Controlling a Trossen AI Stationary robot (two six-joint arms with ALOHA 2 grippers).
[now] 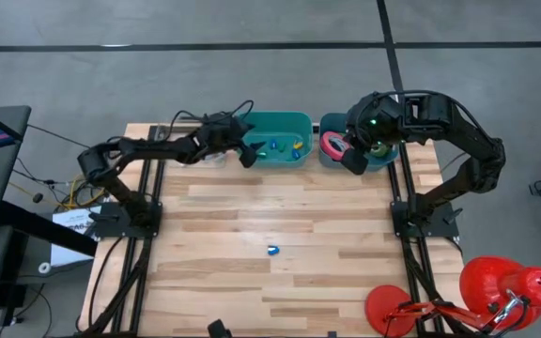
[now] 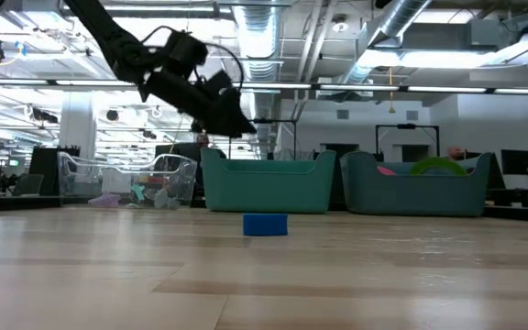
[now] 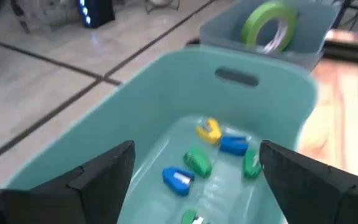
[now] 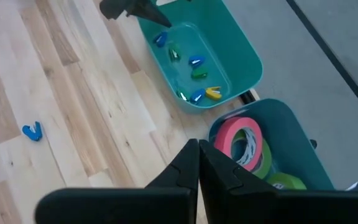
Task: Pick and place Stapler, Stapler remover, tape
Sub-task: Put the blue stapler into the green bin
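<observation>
A teal bin (image 1: 287,120) at the table's far edge holds several small coloured pieces (image 3: 211,155), blue, green and yellow; which are staplers and which stapler removers I cannot tell. My left gripper (image 3: 197,171) hangs open over the bin's left end (image 1: 249,152), nothing between its fingers. One small blue claw-shaped piece (image 1: 272,250) lies alone on the table's middle (image 4: 33,130). In the grey-blue bin (image 1: 390,156) to the right, a pink tape roll (image 4: 244,142) lies on a green one (image 4: 265,163); another green roll (image 3: 267,25) leans there. My right gripper (image 4: 198,163) is shut above that bin.
Bare wooden tabletop (image 1: 214,235) surrounds the lone blue piece. Red lamp-like objects (image 1: 505,286) sit at the near right corner. A clear container (image 2: 126,179) shows left of the teal bin (image 2: 269,183) in the low view.
</observation>
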